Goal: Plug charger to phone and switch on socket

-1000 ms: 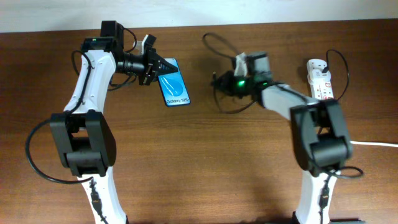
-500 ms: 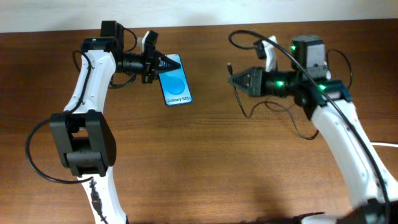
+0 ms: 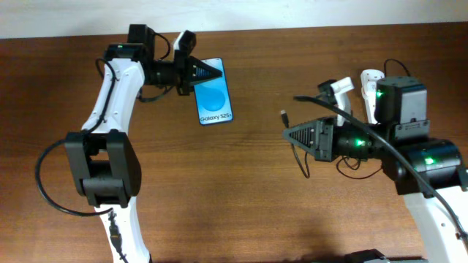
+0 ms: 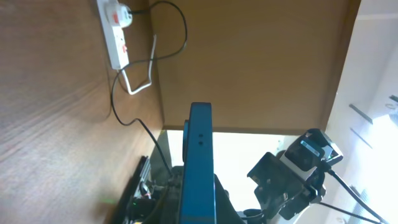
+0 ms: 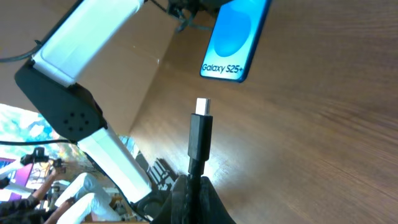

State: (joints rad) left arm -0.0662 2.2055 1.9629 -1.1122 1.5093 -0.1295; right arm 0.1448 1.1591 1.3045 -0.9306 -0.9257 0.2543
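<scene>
The phone [image 3: 216, 95] is clamped at its top edge by the left gripper [image 3: 210, 71]. The charger [image 5: 200, 132] is pinched behind its plug by the right gripper [image 5: 194, 182], well apart from the phone.

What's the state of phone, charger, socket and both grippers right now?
phone: screen lit, held at one end, nothing plugged in.
charger: plug tip held, aimed at the phone, apart from it.
socket: untouched, switch position too small to tell.
left gripper: shut on the phone.
right gripper: shut on the charger.
</scene>
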